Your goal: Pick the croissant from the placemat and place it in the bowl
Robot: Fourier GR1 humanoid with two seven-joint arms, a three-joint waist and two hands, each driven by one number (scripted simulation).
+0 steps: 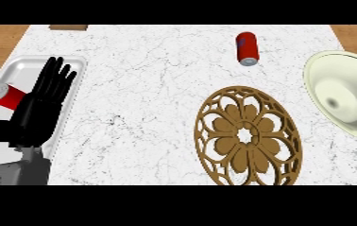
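over tray (21, 71), left hand (35, 114) open, red can (247, 47) w/ unreadable label, placemat (230, 147) ctr, bowl (320, 78) right

counter (153, 78): white marble w/ thin grey veins, fills most of view
left wood (8, 38): brown, beyond counter's far-left corner; floor or furn., can't tell
right wood (349, 31): same brown, beyond counter's far-right corner
brown block (67, 27): flat, at counter's far edge nr left corner
light: even, soft across counter
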